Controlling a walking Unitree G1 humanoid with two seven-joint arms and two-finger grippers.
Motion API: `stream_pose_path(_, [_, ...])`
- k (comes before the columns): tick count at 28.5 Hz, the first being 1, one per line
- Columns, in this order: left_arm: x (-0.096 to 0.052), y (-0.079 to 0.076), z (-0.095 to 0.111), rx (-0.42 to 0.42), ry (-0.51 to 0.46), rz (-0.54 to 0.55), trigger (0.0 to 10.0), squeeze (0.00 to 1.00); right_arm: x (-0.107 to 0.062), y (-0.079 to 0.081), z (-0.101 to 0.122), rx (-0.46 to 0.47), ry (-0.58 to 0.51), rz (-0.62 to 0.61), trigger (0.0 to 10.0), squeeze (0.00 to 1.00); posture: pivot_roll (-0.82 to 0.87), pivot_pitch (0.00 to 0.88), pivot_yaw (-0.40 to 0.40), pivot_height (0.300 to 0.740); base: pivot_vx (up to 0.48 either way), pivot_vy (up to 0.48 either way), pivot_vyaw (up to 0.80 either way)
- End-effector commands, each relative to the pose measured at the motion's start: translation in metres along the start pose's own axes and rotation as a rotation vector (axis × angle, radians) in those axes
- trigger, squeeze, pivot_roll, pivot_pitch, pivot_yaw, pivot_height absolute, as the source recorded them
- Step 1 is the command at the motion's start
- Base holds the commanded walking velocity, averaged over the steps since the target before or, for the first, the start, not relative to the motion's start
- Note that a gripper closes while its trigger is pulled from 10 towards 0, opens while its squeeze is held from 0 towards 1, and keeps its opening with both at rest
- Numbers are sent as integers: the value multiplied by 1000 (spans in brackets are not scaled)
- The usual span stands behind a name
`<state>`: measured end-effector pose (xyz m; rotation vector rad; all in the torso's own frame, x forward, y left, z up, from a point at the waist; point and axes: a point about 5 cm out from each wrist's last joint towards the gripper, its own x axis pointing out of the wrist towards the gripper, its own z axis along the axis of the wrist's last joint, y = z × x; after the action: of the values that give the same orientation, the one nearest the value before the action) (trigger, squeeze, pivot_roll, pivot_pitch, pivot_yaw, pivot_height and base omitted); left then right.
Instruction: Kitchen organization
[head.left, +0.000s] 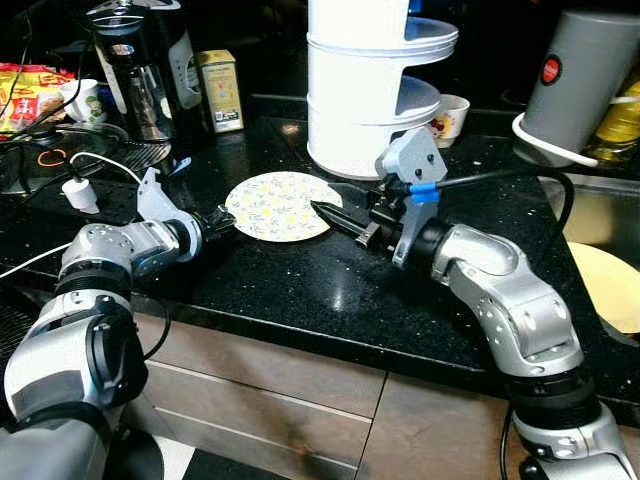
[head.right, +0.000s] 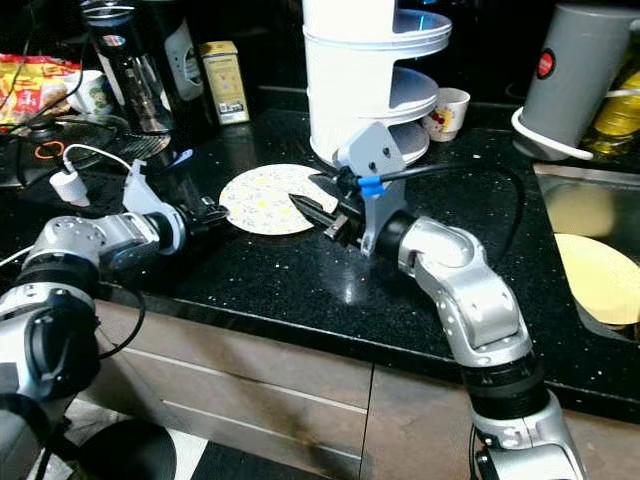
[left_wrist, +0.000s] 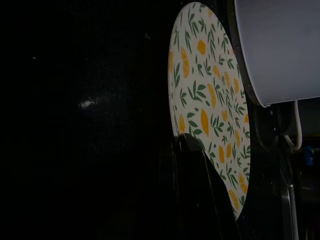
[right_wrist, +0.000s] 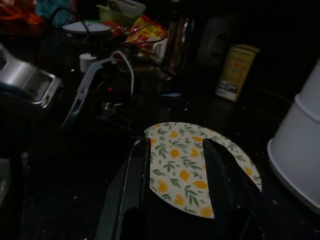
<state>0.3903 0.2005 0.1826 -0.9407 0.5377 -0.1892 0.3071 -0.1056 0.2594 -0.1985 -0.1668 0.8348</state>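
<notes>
Black speckled worktop (head.left: 300, 290): you see the lemon-patterned plate (head.left: 277, 205) lying flat near its middle, just before the white tiered stand (head.left: 365, 90). Your left gripper (head.left: 218, 222) meets the plate's left rim, its spread not discernible. Your right gripper (head.left: 330, 214), fingers parted and empty, reaches over the plate's right edge.

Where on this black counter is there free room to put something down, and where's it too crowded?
Bare counter runs along the front edge, between the lemon-patterned plate and the cabinet, under both arms. Another bare patch lies between the white tiered stand and the sink. The back left is crowded: coffee maker, yellow box, cup, cables.
</notes>
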Motion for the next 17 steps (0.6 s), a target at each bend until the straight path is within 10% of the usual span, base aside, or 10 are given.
stream_pose_path(1, [1,11,-9,-18,38,33,0,0,2,2,6,7,-23,10,10000,0,-20,0,23,740,0,0,0])
stream_pose_path(17, [-17,-73,-6,90,-57,-482,0,0,5,1,12,77,-91,-3,10000,0,-10,0,16,740,0,0,0])
